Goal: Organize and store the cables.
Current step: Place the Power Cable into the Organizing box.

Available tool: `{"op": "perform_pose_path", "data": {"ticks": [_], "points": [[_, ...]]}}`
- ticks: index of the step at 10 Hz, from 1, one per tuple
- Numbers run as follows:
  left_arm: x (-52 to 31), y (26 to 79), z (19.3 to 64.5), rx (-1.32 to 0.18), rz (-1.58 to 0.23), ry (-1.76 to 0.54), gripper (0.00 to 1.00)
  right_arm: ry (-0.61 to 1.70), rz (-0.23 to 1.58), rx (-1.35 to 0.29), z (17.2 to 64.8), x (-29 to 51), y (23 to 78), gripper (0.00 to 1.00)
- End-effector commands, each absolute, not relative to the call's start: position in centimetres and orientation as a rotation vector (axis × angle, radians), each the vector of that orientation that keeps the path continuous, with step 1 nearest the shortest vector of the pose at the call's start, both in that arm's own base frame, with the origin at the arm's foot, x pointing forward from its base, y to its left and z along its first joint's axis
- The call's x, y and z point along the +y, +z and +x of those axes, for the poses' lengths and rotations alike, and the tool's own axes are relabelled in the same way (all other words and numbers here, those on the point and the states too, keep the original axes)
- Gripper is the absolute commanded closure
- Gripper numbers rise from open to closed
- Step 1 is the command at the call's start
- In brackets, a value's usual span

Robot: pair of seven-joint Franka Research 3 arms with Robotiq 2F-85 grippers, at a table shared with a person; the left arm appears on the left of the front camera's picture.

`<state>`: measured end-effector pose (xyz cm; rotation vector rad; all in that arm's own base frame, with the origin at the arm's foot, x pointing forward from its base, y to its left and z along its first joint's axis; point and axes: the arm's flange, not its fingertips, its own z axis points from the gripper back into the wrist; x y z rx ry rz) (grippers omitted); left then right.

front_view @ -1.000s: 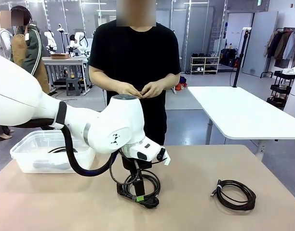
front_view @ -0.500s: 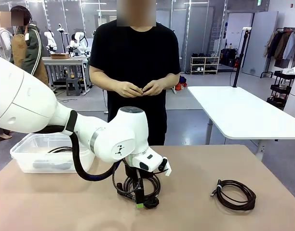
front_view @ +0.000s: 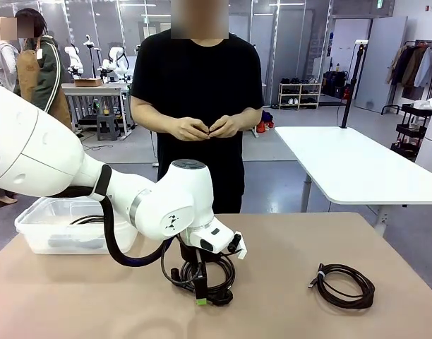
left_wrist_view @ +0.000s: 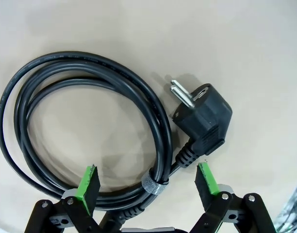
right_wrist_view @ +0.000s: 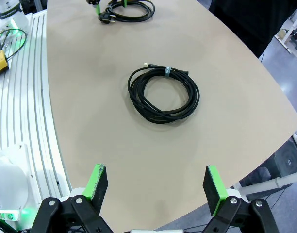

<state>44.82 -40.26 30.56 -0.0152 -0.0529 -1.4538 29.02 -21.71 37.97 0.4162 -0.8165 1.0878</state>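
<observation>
Descent is the change: over the last second the left gripper [left_wrist_view: 147,171] has dropped closer onto the power cable [left_wrist_view: 163,126]. Its jaws are spread wide and hold nothing, with the strapped part of the coil between the pads [left_wrist_view: 88,187] and the plug [left_wrist_view: 206,116] just beyond one pad. A grasp looks imminent, then a carry to the clear bin [front_view: 32,226]. The right gripper [right_wrist_view: 156,170] hangs wide open and empty, a second coiled cable [right_wrist_view: 137,90] well ahead of its jaws. The tabletop [front_view: 286,240] is matte tan; a person stands across it, hands [front_view: 205,129] together, in an open workshop.
</observation>
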Motion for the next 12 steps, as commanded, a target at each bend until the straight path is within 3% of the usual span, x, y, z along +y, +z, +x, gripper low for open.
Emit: {"op": "perform_pose_path", "data": {"ticks": [1, 3, 4, 5, 6, 7, 10, 12], "points": [[-39.8, 30.1, 44.7, -0.071, -0.02, -1.481, 0.0, 1.071, 0.419, -0.825, 29.2, -21.7, 37.9, 0.0], [-39.5, 30.3, 44.7, -0.054, -0.022, -1.481, 0.0, 1.071, 0.419, -0.825, 29.2, -21.7, 37.9, 0.0], [-39.4, 30.3, 44.7, -0.051, -0.021, -1.485, 0.22, 1.071, 0.419, -0.825, 29.2, -21.7, 37.9, 0.0], [-39.4, 30.3, 44.8, -0.055, -0.022, -1.486, 0.56, 1.071, 0.419, -0.825, 29.2, -21.7, 37.9, 0.0], [-39.4, 30.3, 44.7, -0.054, -0.022, -1.486, 0.82, 1.071, 0.419, -0.825, 29.2, -21.7, 37.9, 0.0], [-39.1, 30.3, 44.7, -0.052, -0.018, -1.481, 1.0, 1.071, 0.419, -0.825, 29.2, -21.7, 37.9, 0.0], [-38.7, 30.5, 44.5, -0.058, -0.028, -1.471, 0.96, 1.071, 0.419, -0.825, 29.2, -21.7, 37.9, 0.0], [-38.0, 31.2, 44.2, -0.065, -0.039, -1.455, 1.0, 1.071, 0.419, -0.825, 29.2, -21.7, 37.9, 0.0]]}}
